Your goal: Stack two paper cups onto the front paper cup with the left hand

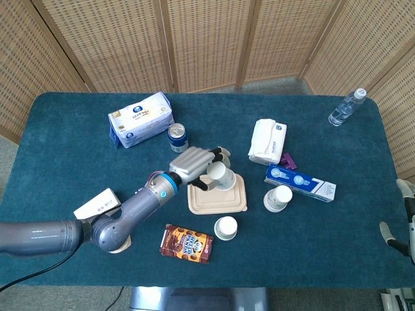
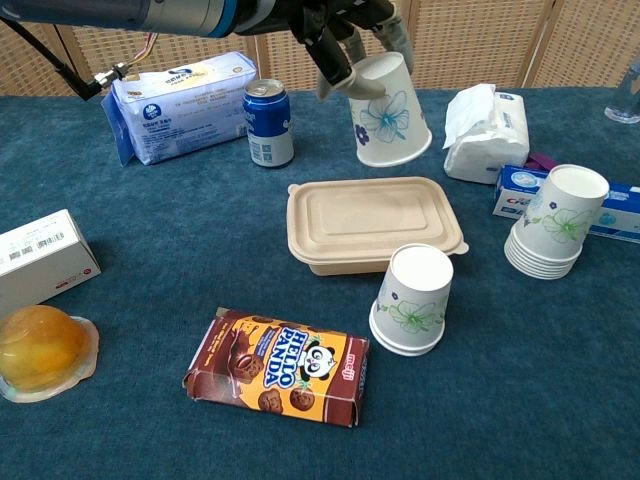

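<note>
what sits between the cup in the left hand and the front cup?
The lidded takeout box: in the chest view, the held cup in the left hand hangs above its far edge, the front cup stands at its near corner.

The left hand (image 1: 194,163) is raised on its outstretched arm, fingers curled in a grip

Matt paper cup (image 2: 390,115), dull fibre-pulp lidded box (image 2: 374,222), glossy metal can (image 2: 270,122), napped blue tablecloth (image 2: 150,250).

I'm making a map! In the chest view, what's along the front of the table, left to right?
Orange jelly cup → Hello Panda box → front paper cup, upside down.
</note>
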Controlling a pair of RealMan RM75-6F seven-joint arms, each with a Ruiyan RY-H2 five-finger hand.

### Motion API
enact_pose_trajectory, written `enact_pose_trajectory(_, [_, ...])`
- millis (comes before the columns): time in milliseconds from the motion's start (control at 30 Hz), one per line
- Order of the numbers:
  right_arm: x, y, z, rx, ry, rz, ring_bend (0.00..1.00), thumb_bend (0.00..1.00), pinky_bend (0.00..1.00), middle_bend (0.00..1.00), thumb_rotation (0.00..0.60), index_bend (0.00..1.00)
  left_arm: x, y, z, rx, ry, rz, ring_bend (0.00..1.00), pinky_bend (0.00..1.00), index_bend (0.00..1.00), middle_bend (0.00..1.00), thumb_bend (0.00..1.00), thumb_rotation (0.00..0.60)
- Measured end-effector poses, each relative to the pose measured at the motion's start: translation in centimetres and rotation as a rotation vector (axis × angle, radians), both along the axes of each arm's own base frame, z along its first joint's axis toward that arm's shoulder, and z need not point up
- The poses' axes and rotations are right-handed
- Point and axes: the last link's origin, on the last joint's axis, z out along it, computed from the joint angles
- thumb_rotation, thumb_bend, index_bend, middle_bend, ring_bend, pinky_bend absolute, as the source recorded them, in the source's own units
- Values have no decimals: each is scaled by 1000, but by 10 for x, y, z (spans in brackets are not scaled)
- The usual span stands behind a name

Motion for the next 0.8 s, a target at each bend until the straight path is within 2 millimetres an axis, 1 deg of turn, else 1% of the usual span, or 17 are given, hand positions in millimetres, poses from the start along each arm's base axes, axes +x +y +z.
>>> enact_pose_trajectory(133, [-2,3,2,-7,-2,-6,10,372,309,137,600,0,10,-11,-4,-54,0,-29,364,548,327,194,447,600])
enact_pose_trajectory(433, [-4,4,3,-10,-7,-8,10,369,309,137,600,0,19,-34,-18,-154,31,-86,364,548,326,194,446,600])
enact_pose_trajectory(633, [-6,6,4,-17,-8,-11,10,371,309,137,600,0,27,-45,-26,-209,37,-113,365,547,326,193,446,600])
enact_pose_trajectory(800, [-8,8,7,-25,-10,-15,10,372,309,137,600,0,30,-50,-26,-238,47,-125,364,547,325,193,447,600])
